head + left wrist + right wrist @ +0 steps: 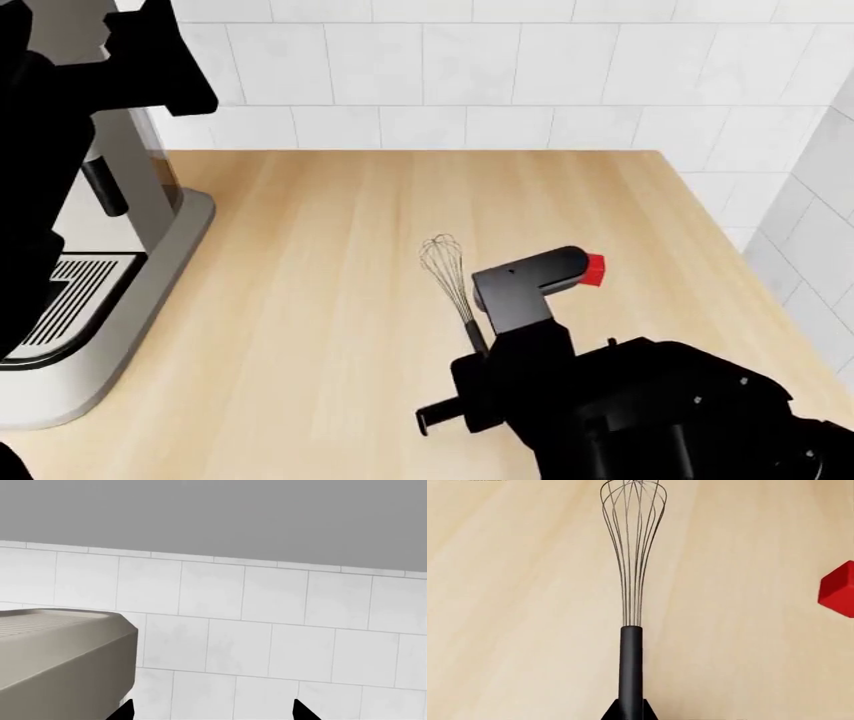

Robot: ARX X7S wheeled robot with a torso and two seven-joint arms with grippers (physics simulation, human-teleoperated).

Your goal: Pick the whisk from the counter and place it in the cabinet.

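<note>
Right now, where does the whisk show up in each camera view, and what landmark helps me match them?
Head view: the whisk lies on the counter near the middle, wire loops toward the tiled wall, handle end hidden under the right arm.
Right wrist view: the whisk fills the centre, handle running to the right tool.
Left wrist view: not in it.
Shared landmark: the red cube, also in the right wrist view.

You get bright, even, flat rendered light; the worktop [334, 300] shows no glare and hardly any shadow. All three views are sharp edge to edge, without blur or distortion.
</note>
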